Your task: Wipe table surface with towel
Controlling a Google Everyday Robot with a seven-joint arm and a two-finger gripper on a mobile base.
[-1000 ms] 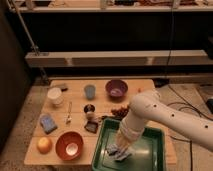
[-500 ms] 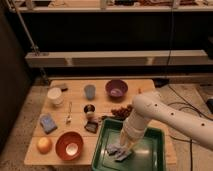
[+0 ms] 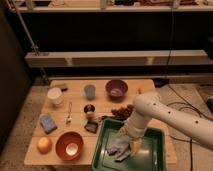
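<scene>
Towel lies bunched in the tray at the surface's 5 o'clock; tool sits at its 3 o'clock edge, part open and not gripping it. Floppy cloth could slip free or snag the tray rim when lifted.

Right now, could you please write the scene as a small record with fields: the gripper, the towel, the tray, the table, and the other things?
gripper: the gripper is down inside the green tray, at the right edge of the towel
towel: the towel is crumpled, lying in the tray, not on the table surface
green tray: near right corner of the table
table surface: the table surface is light wood
near left: blue sponge, orange, red bowl
far side: white cup, blue cup, purple bowl
</scene>
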